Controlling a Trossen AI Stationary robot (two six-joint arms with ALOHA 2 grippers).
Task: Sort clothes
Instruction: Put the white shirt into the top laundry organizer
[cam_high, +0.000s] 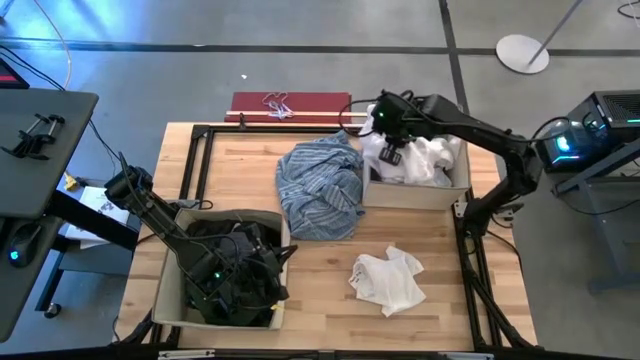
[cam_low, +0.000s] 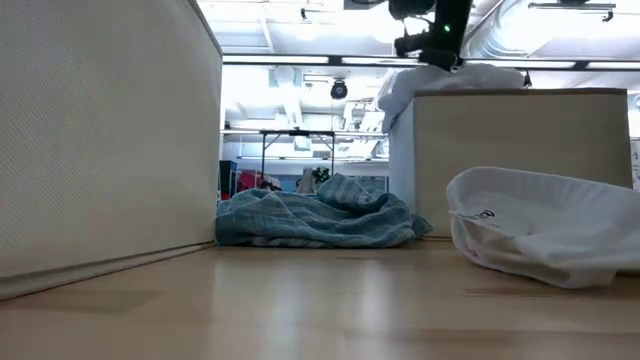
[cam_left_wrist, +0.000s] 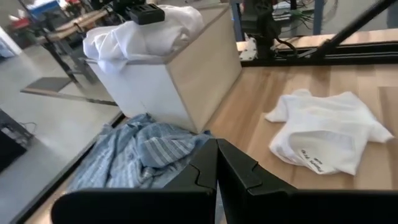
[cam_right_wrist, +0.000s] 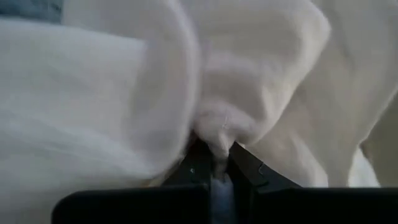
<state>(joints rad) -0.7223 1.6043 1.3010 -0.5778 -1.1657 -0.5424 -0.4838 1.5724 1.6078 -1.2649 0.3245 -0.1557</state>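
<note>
High view: the right hand (cam_high: 392, 152) hangs over the beige box (cam_high: 412, 190) at the far right of the bench (cam_high: 320, 330), its fingers pinched on a fold of the white pieces (cam_high: 425, 158) heaped inside. The right wrist view fills with white cloth, a small tuck caught between the closed fingertips (how much fabric is really held I can only guess, since the cloth hides everything else). The arm reaches in from the right with the wrist bent steeply down over the box.

To do this step well, the right hand should let the white cloth go only when it hangs well inside the box walls, then lift straight up so no fold is dragged over the rim.

The left hand (cam_left_wrist: 216, 163) sits closed and seemingly empty above the near left box (cam_high: 172, 290), which holds the dark clothes (cam_high: 238, 272). That arm comes in from the left edge, folded low, wrist pointing across the bench.

Ahead of the left hand, the light blue striped shirt (cam_high: 322, 185) lies crumpled on the bench just beside the right hand's box, touching its wall. A loose white shirt (cam_high: 388, 280) lies flat nearer the front, apart from both boxes and unsorted.
</note>
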